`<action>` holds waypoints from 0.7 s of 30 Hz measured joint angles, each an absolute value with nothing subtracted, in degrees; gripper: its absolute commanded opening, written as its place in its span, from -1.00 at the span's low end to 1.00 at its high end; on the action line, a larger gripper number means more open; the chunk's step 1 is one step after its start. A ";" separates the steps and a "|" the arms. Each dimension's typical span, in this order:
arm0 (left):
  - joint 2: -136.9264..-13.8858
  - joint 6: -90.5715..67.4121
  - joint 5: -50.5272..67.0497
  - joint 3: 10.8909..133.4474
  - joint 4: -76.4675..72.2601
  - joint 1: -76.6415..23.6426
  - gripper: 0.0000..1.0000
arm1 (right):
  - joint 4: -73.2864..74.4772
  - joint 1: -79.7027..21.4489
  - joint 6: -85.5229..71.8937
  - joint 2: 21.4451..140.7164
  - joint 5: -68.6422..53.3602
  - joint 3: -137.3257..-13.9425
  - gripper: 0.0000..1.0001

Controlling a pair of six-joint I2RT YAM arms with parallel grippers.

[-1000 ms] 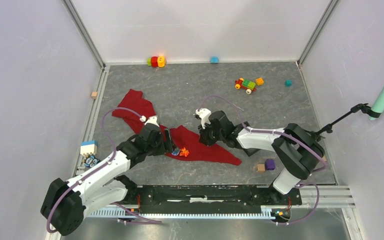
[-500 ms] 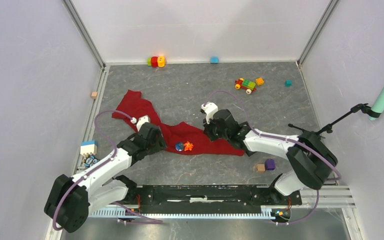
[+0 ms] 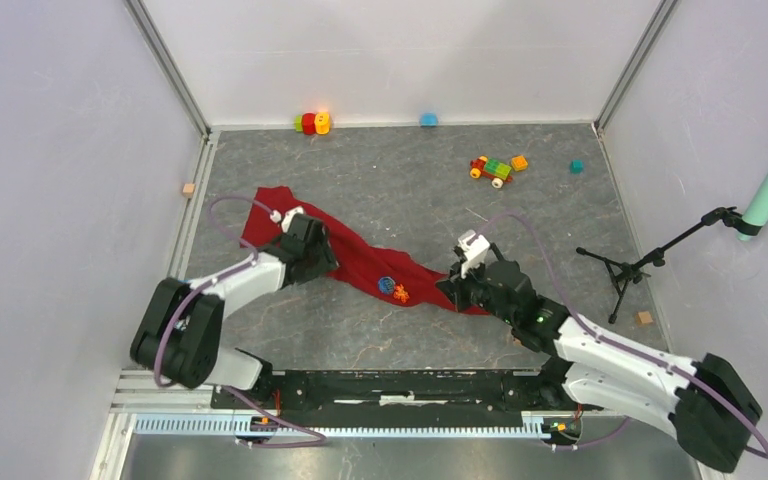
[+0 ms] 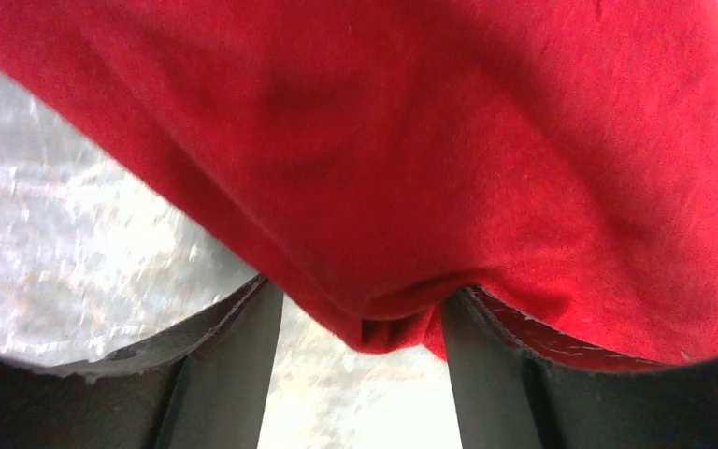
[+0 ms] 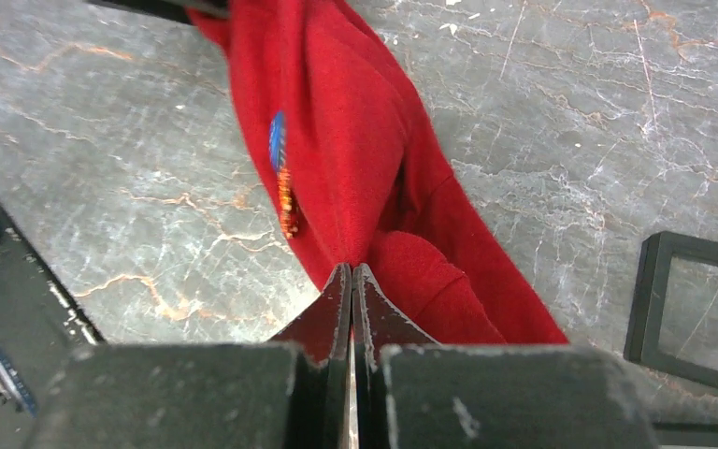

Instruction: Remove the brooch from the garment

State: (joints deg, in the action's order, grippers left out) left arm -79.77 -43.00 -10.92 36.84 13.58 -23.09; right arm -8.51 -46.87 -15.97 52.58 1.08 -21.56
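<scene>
Overhead, the deep-red garment lies stretched in a diagonal band across the grey marbled table, slung between two robot arms. The right gripper has its fingers pressed together on the cloth's near-right end. The left gripper stands with its fingers apart, a fold of the fabric sagging between them. The blue-and-orange brooch sits on the garment between the two grippers, nearer the right one.
</scene>
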 measured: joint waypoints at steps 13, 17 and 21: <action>-91.85 -36.58 -10.48 51.72 18.35 -28.69 0.63 | -3.95 -46.87 -20.25 44.53 3.53 -15.68 -1.00; -80.51 -36.53 -8.91 43.29 18.20 -34.20 0.59 | -2.50 -46.87 -20.16 47.51 2.81 -16.60 -1.00; -69.47 -38.70 -4.64 33.78 15.16 -36.56 0.46 | -3.14 -46.87 -20.18 48.60 -0.43 -18.13 -1.00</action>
